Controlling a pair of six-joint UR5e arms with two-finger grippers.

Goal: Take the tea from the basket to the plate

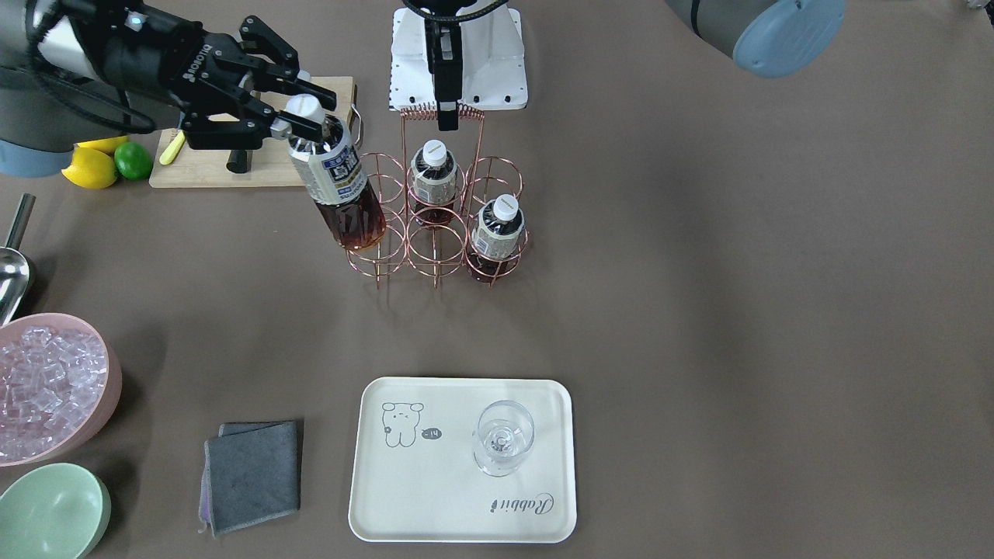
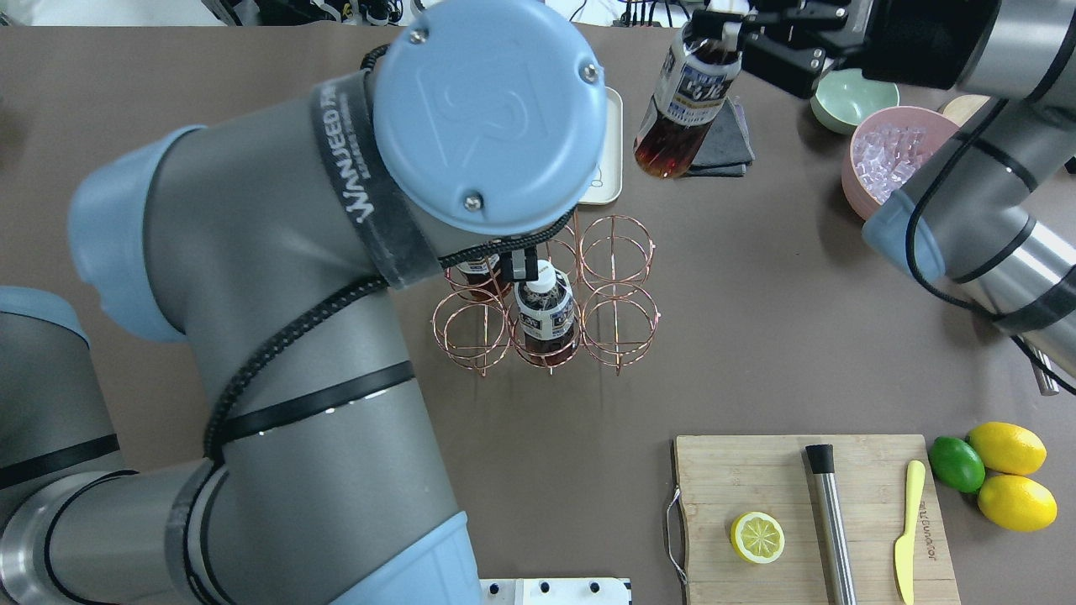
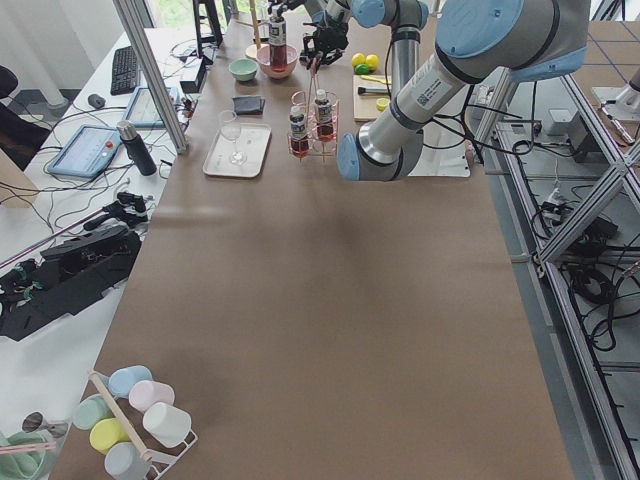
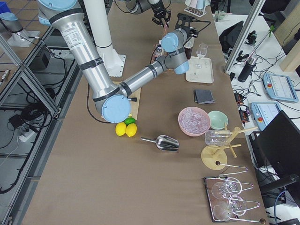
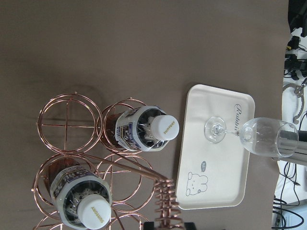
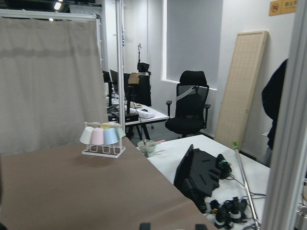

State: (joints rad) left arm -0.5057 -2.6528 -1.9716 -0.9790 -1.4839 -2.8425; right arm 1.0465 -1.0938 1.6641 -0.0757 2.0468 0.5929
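Observation:
My right gripper (image 1: 304, 115) is shut on the white cap and neck of a tea bottle (image 1: 342, 190). It holds the bottle tilted, lifted above the left side of the copper wire basket (image 1: 388, 167). This bottle also shows in the overhead view (image 2: 685, 109). Two more tea bottles (image 1: 432, 182) (image 1: 497, 229) stand in basket cells. My left gripper (image 1: 447, 118) is shut on the basket's coiled handle (image 5: 165, 206). The cream plate (image 1: 435, 481) with the bear print lies near the front edge of the front-facing view, with a clear glass (image 1: 503, 439) on it.
A wooden cutting board (image 1: 202, 167) lies behind the held bottle, with lemons (image 1: 92, 167) and a lime (image 1: 133, 161) beside it. A pink bowl of ice (image 1: 46, 388), a green bowl (image 1: 50, 512), a metal scoop (image 1: 12, 272) and a grey cloth (image 1: 252, 473) lie left of the plate.

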